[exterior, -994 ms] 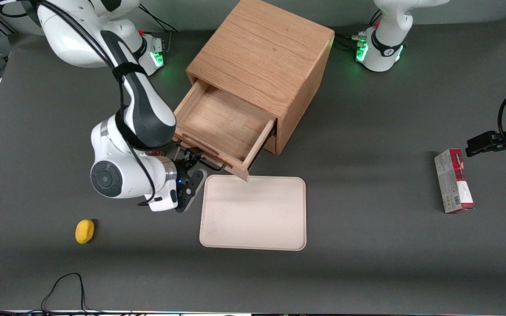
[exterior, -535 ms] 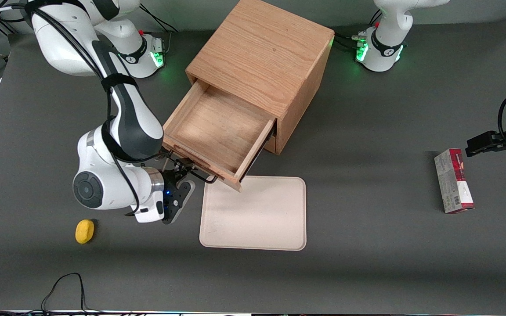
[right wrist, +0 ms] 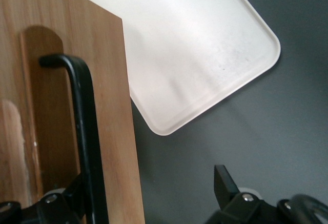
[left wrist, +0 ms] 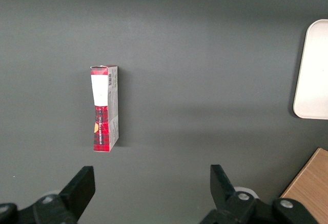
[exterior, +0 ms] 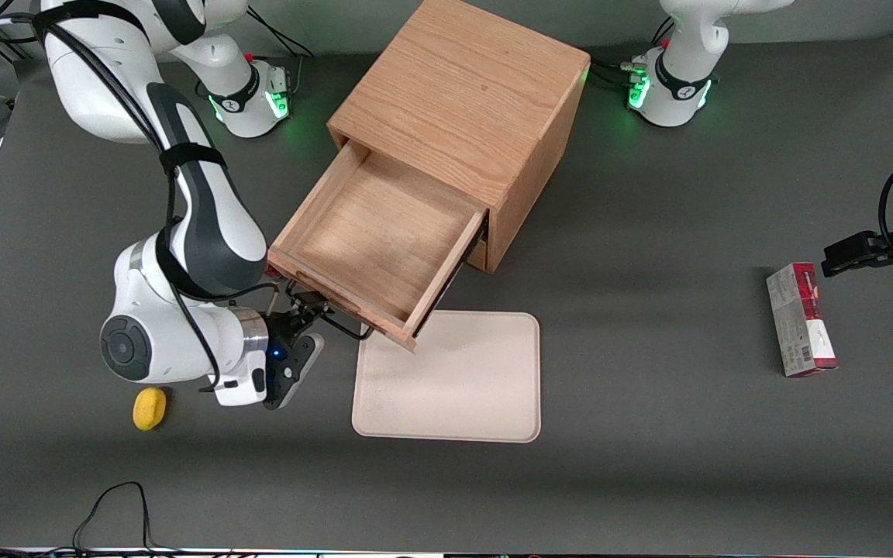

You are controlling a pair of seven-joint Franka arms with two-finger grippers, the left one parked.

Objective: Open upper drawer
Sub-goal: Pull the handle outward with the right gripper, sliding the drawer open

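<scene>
Now — upper drawer (exterior: 373, 240) out, front toward camera | hand (exterior: 308, 310) at handle (right wrist: 84, 131)

From my remote console, I see a dark grey tabletop (exterior: 648, 434) carrying an oak cabinet (exterior: 462, 101), with a pale tray (exterior: 454, 387) lying nearer the front camera, one corner tucked under the open upper drawer (exterior: 373, 240). A yellow object (exterior: 149, 408) sits toward the working arm's end; a red-and-grey carton (exterior: 800, 319) lies flat toward the parked arm's end. My tool (exterior: 303, 314) is at the drawer's black handle (exterior: 338, 322).
</scene>
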